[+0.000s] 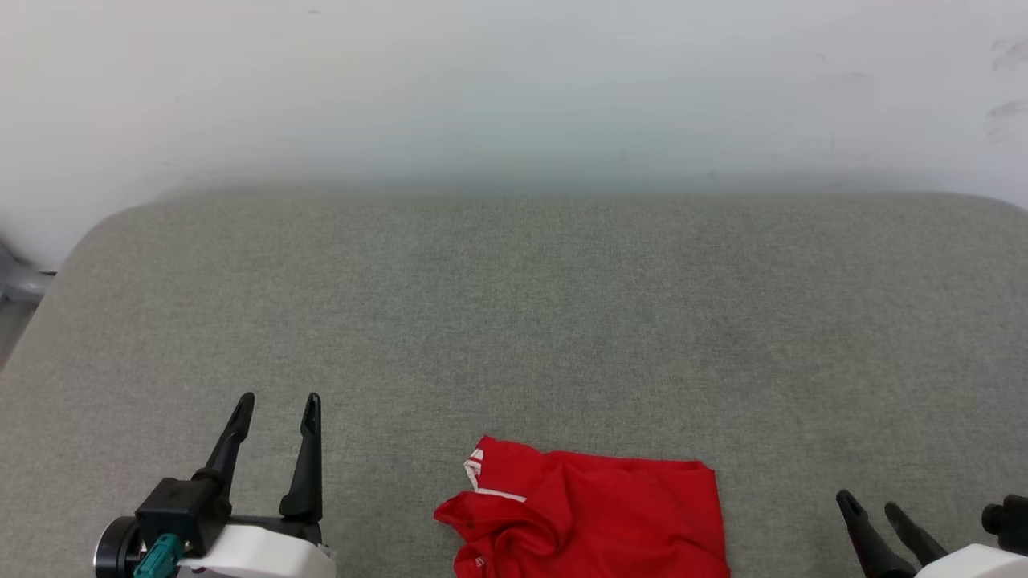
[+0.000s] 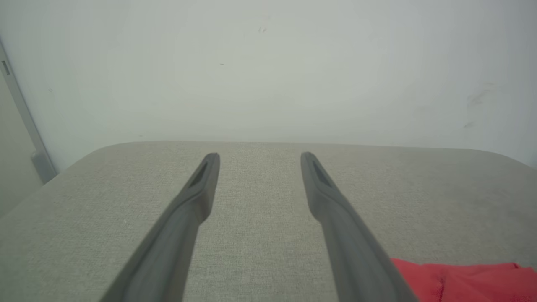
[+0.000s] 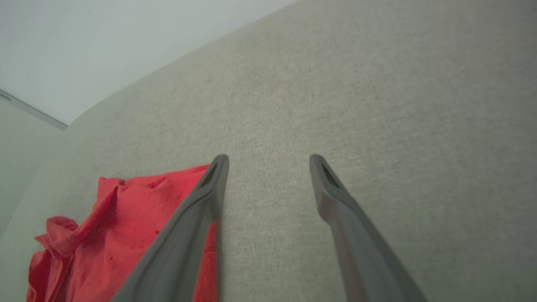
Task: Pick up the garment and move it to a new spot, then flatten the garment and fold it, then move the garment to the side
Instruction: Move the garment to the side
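The garment (image 1: pixel 594 514) lies crumpled at the near middle of the grey cloth-covered surface (image 1: pixel 514 321), mostly red, with a bit of white striped trim at its left; its lower part runs off the head view's bottom edge. My left gripper (image 1: pixel 277 401) hovers open to the garment's left, nothing between its fingers. My right gripper (image 1: pixel 867 502) stands open to the garment's right, apart from it. In the left wrist view the open left gripper (image 2: pixel 260 156) has a red garment corner (image 2: pixel 461 283) at its lower right. In the right wrist view the garment (image 3: pixel 113 235) lies left of the open right gripper (image 3: pixel 268 158).
A pale wall (image 1: pixel 514 88) rises right behind the surface's far edge. The surface's far left corner (image 1: pixel 104 233) is rounded, with a grey fixture (image 1: pixel 20 281) beyond it. Bare grey cloth spreads beyond and to both sides of the garment.
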Motion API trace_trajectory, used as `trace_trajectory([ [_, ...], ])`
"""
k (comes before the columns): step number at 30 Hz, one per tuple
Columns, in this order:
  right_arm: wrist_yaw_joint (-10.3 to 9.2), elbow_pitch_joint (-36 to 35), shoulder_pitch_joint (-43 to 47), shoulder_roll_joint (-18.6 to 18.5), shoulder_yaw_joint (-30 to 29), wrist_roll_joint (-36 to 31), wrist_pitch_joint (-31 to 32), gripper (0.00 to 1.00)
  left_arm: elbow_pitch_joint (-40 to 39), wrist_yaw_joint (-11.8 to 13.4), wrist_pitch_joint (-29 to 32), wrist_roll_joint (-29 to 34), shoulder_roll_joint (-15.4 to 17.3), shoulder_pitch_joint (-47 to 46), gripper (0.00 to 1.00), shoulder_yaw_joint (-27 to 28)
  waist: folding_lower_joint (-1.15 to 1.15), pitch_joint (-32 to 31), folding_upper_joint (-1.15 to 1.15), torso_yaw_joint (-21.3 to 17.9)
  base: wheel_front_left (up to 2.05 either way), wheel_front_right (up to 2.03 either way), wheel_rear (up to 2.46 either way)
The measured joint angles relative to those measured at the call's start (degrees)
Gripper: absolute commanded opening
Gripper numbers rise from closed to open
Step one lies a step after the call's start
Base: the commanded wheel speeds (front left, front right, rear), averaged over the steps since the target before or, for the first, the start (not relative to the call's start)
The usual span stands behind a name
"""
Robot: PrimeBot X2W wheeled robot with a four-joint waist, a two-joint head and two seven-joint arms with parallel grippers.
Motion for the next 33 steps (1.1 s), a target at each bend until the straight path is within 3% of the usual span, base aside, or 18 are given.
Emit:
trace_trajectory([
  [8, 0.0, 3.1, 0.0, -3.0, 5.0, 12.8, 17.5, 1.0, -1.4, -1.3, 0.0, 0.9, -0.8, -2.9, 1.0, 1.1, 0.01, 4.8, 0.0, 1.6, 0.0, 0.0, 0.0],
  [15, 0.04, 6.8, -3.3, -2.5, 10.1, 17.7, 23.1, 1.0, -1.5, -2.9, 0.0, 1.5, -2.0, -5.6, 1.0, 2.1, 0.01, 9.1, 0.0, 3.5, 0.0, 0.0, 0.0],
  [20, 0.07, 9.0, -5.4, -3.2, 12.6, 18.7, 22.8, 1.0, -1.1, -3.8, 0.0, 2.1, -2.7, -6.8, 1.0, 3.2, 0.01, 11.5, 0.0, 4.5, 0.0, 0.0, 0.0],
  [21, 0.07, 9.3, -5.7, -3.4, 13.1, 18.9, 22.6, 0.45, -1.1, -3.9, 0.0, 2.3, -2.8, -7.0, 1.0, 3.4, 0.01, 11.9, 0.0, 4.6, 0.0, 0.0, 0.0],
  [22, 0.08, 9.6, -6.2, -3.7, 13.6, 18.9, 22.4, 0.16, -1.1, -4.0, 0.0, 2.5, -3.0, -7.1, 1.0, 3.5, 0.01, 12.2, 0.0, 4.7, 0.0, 0.0, 0.0],
  [23, 0.08, 9.9, -6.5, -3.9, 14.1, 18.9, 22.0, 0.0, -1.0, -4.2, 0.0, 2.5, -3.2, -7.1, 1.0, 3.7, 0.01, 12.4, 0.0, 4.8, 0.0, 0.0, 0.0],
  [33, 0.04, 9.7, -8.0, -7.9, 17.9, 16.4, 18.4, 0.0, 0.8, -5.4, 0.0, 4.0, -4.4, -6.9, 1.0, 4.7, 0.01, 9.7, 0.0, 4.3, 0.0, 0.0, 0.0],
])
